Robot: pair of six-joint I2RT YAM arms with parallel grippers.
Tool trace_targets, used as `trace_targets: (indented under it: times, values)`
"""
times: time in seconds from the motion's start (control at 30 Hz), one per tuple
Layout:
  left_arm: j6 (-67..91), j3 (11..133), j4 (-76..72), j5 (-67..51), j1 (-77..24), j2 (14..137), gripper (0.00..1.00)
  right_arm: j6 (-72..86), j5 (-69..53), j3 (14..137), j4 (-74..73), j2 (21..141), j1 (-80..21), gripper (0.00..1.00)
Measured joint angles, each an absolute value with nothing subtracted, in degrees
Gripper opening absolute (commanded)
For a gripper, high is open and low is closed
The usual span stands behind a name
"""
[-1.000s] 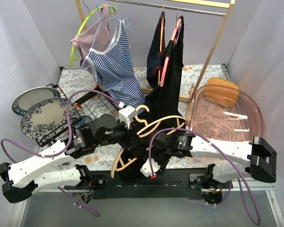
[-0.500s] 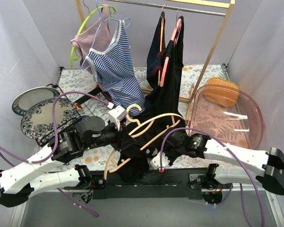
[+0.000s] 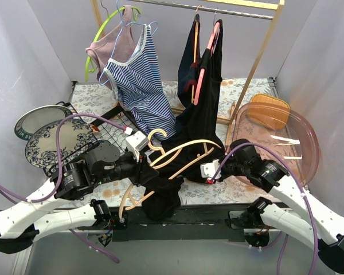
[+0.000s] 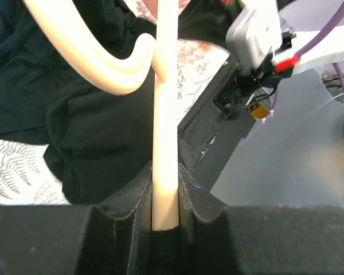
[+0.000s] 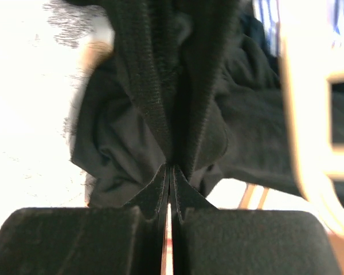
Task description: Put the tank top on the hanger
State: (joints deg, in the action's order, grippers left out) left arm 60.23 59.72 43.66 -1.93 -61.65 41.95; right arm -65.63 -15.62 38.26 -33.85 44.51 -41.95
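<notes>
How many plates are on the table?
2. A green-rimmed plate lies at the far left; a blue flowered plate overlaps it, slightly nearer. Others may be hidden.

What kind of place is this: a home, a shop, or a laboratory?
Probably a laboratory test booth: plain wall panels enclose the table, a clothes rail holds a few garments, and two robot arms are bolted to the table's near edge.
</notes>
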Motion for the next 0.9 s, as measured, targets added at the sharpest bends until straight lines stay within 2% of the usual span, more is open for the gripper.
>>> trace_targets:
  times: [0.47,0.73,0.9]
  values:
    - [56.4,63.1,49.7,1.1,-61.6,40.0,0.00,-62.5,-17.4,43.2,-34.1,43.4,-33.3,0.01]
    - [52.9,64.6,49.9,1.5,-61.7,41.0,0.00,-65.8,-33.8,49.6,-38.6,48.0,-15.9,0.01]
    - [50.5,64.9,50.5,1.8,-61.7,42.4,0.00,-68.3,-37.9,51.5,-42.5,50.1,-13.3,0.01]
